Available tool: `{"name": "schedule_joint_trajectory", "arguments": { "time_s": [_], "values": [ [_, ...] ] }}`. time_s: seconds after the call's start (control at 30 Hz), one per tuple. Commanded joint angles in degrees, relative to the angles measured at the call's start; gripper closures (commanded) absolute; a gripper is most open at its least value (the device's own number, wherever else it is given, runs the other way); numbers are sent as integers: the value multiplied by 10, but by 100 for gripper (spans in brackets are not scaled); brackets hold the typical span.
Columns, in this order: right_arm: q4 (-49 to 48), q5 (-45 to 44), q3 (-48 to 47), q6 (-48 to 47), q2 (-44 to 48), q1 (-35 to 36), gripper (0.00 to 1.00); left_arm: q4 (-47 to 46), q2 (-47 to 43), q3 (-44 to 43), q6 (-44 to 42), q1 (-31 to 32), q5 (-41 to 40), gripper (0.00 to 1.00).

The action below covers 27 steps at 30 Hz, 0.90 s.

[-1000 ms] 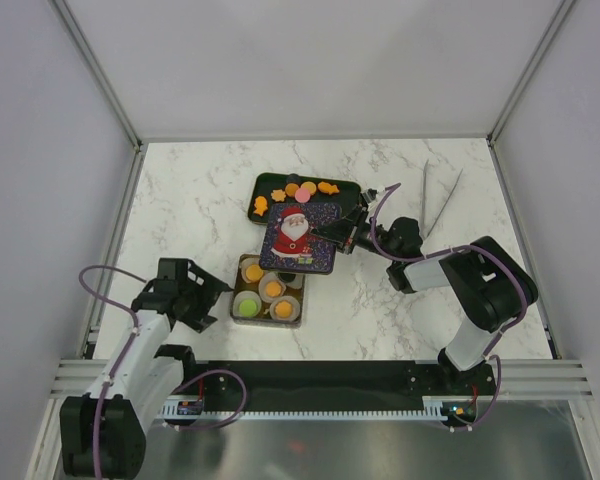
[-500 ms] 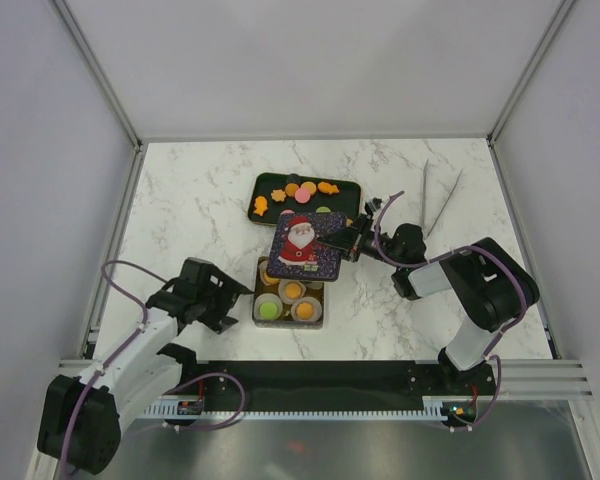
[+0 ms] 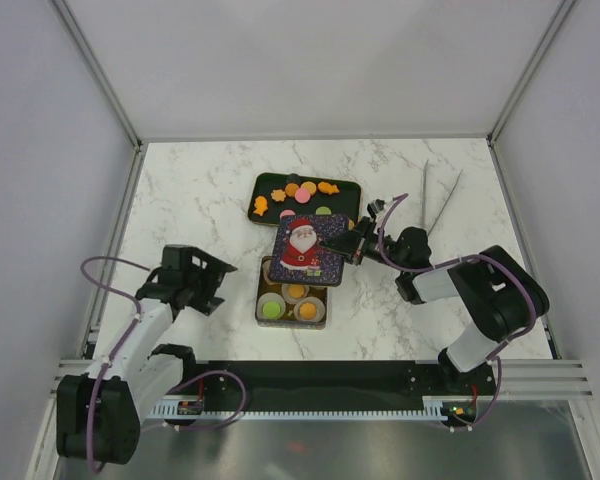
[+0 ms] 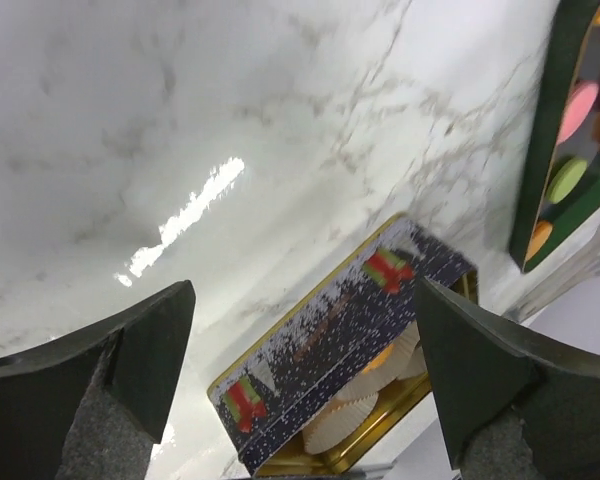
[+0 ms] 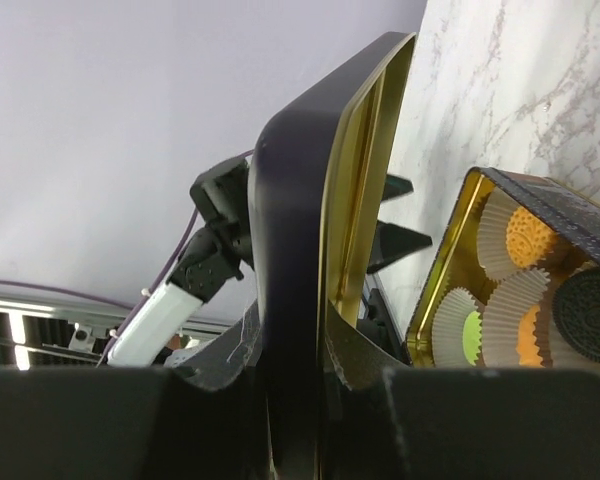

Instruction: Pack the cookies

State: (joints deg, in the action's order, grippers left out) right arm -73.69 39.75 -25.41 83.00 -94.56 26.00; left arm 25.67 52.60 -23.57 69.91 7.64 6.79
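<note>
Shifted right since a second ago, the cookie tin (image 3: 293, 326) sits under the Santa lid (image 3: 306, 250), which the right end effector (image 3: 348, 243) clamps. Left end effector (image 3: 216, 284) gapes wide, apart.

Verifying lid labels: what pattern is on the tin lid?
The lid shows Santa on speckled dark blue; clearest in the top view.

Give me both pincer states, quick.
Left pincer: open, empty.
Right pincer: closed on the Santa tin lid.

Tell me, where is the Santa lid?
In the top view, mid-table: the right hand holds the Santa lid over the far end of the open tin, in front of the green tray.
</note>
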Motion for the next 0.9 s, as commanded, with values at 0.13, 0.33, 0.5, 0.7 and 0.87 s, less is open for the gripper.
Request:
{"name": "schedule_joint_trajectory", "arguments": {
  "time_s": [0.13,0.33,0.5,0.7,0.87],
  "values": [
    [-70,13,7,-37,34,12,100,-30,47,-114,-191,-90,73,0],
    [-73,-12,3,-42,15,62,100,-141,59,-113,-242,-91,238,0],
    [-72,-31,-6,-52,-6,107,100,-150,62,-116,-304,-90,325,0],
    [-116,-62,15,-45,-41,124,100,-137,71,-118,-360,-47,388,0],
    [-160,-64,23,-36,-71,125,100,-132,99,-118,-388,16,379,0]
  ]
}}
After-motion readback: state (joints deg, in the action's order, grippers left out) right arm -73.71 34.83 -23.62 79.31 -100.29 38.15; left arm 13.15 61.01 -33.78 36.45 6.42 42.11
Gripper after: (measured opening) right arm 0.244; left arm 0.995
